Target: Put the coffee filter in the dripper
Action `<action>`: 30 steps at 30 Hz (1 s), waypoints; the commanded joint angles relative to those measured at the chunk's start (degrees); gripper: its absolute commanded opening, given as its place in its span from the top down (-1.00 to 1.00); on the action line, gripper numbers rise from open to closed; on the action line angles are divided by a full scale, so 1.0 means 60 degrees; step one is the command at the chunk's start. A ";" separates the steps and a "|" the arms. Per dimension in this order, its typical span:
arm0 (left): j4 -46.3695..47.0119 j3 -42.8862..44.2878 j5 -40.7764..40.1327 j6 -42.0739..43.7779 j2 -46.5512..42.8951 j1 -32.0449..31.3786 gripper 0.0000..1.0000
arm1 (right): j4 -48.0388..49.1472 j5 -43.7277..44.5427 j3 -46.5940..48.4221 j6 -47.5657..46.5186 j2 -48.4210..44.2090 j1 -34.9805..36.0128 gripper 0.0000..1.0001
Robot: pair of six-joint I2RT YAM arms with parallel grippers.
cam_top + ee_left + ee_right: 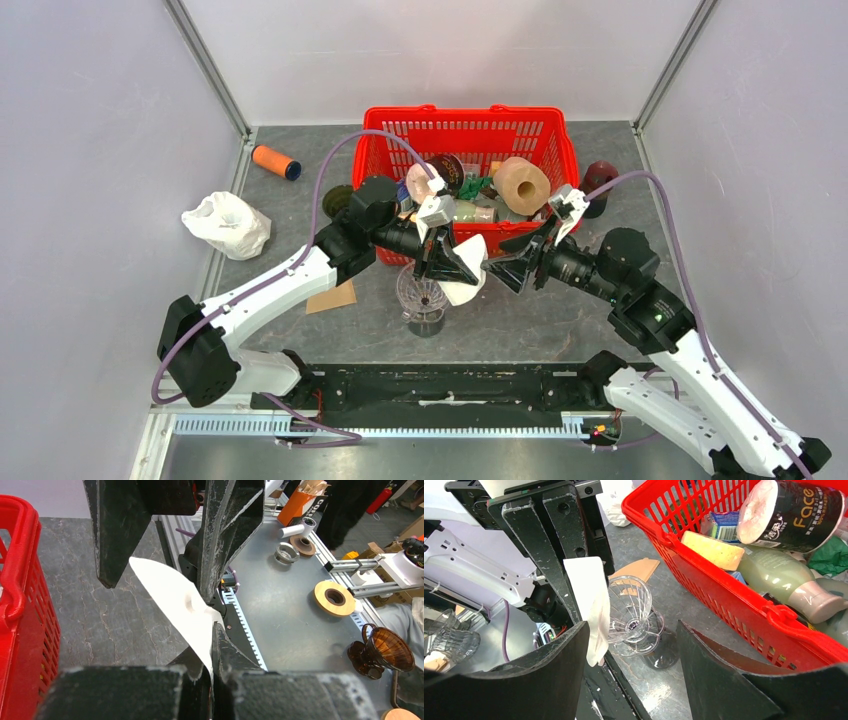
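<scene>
The only writing that can be read is the word "Face" on a dark round container, which lies in the red basket above a green bottle and beside a yellow sponge. The smaller characters under this word are too fine to read. The left arm reaches from its base at the lower left diagonally to the middle of the table, with the wrist turned to the right. The right arm comes from the lower right and points to the left, so the two claws meet almost tip to tip in front of the basket. The left gripper is closed tightly on the white coffee filter and pinches its lower edge, so the paper stands out from the fingers as a folded fan. The right gripper has its jaws wide apart and grips nothing. In the left wrist view its two dark fingers stand on both sides of the filter, and one of them seems to press on the paper. The clear glass dripper stands upright on the table below the two claws. The filter hangs in the air just beside the rim of the dripper, not inside it. If the paper touches the glass, I cannot tell.
</scene>
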 commanded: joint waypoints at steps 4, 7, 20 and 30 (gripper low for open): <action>0.0198 -0.0013 0.0353 0.0042 -0.0168 -0.0008 0.95 | 0.0545 -0.0267 0.0133 0.0167 0.0321 -0.0002 -0.36; 0.0198 -0.0040 0.0432 0.0111 -0.0223 -0.0012 0.96 | 0.0533 -0.0375 0.0137 0.0164 0.0379 -0.0007 -0.29; 0.0198 -0.0128 0.0594 0.0291 -0.0347 -0.0012 0.95 | 0.0040 -0.0207 0.0064 0.0244 -0.0016 0.0001 -0.23; 0.0255 -0.0110 0.0597 0.0232 -0.0351 -0.0012 0.96 | 0.0593 -0.0346 -0.0385 0.0837 -0.0166 -0.0008 -0.23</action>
